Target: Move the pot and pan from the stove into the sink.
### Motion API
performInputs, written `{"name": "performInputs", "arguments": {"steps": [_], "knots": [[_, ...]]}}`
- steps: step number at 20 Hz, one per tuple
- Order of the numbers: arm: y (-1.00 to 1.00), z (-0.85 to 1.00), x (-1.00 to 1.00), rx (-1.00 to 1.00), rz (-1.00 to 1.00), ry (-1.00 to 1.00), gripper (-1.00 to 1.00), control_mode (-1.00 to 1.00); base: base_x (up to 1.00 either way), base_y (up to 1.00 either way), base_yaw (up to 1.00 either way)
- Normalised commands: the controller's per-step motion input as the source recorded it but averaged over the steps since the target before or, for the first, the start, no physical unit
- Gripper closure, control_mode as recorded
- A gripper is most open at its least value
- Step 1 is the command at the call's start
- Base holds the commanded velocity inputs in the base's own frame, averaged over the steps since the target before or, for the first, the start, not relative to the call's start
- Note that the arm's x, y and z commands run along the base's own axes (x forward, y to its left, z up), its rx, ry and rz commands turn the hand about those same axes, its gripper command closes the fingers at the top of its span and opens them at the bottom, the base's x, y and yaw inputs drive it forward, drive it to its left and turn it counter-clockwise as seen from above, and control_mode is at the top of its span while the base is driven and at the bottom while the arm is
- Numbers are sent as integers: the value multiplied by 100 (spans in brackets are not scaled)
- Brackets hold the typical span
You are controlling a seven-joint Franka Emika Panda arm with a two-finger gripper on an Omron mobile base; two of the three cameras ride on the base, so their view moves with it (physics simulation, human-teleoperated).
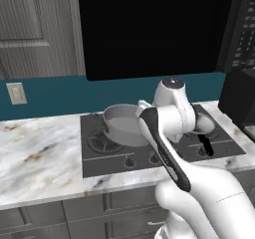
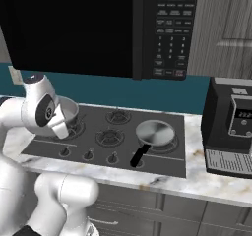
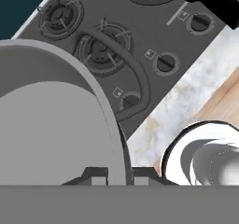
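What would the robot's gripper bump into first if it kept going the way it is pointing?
Probably the flat dark grey stove top. The gripper is shut on the rim of the wide grey metal pot, and past its tips lie the burner grates and small knobs. How far off they are is hard to tell.

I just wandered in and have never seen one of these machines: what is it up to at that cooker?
The white arm has its gripper shut on the rim of the pot, at the left side of the stove; the pot looks slightly tilted. The pan sits on a burner to the right, its dark handle pointing toward the front knobs. A black microwave hangs above.
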Motion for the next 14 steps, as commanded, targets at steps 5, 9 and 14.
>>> {"name": "performInputs", "arguments": {"steps": [5, 9, 14], "knots": [[-17, -82, -96, -3, 14, -4, 100, -100, 0, 0, 0], [-15, -65, -98, -2, 13, -5, 100, -100, 0, 0, 0], [-8, 31, -92, 2, 9, -11, 100, -100, 0, 0, 0]]}}
